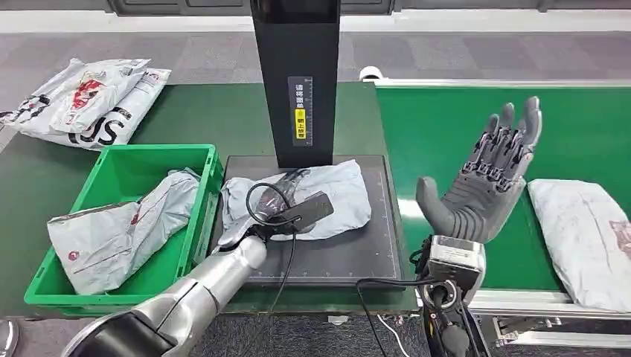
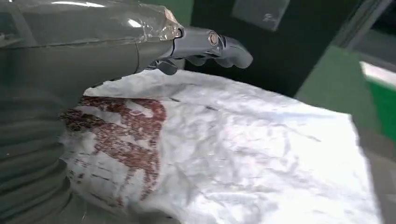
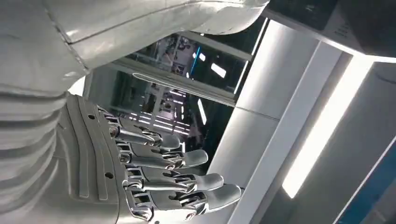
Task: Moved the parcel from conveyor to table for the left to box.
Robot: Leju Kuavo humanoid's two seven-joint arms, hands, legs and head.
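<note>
Left robot hand [image 1: 279,208] laid on grey parcel [image 1: 338,195] on black pad on bench, grip on it not discernible; green box [image 1: 195,160] alongside for boxing. Right robot hand [image 1: 487,175] raised, released, beside conveyor [image 1: 446,134].

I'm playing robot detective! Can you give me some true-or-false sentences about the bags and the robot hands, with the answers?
1. The right robot hand is holding a bag. False: it is raised, fingers apart, holding nothing.
2. A grey bag lies on the black mat, with the left robot hand on it. True.
3. The green box has nothing in it. False: a grey bag is inside.
4. Another bag lies on the green belt. True.
5. The black post stands inside the green box. False: it stands at the mat's far edge.
</note>
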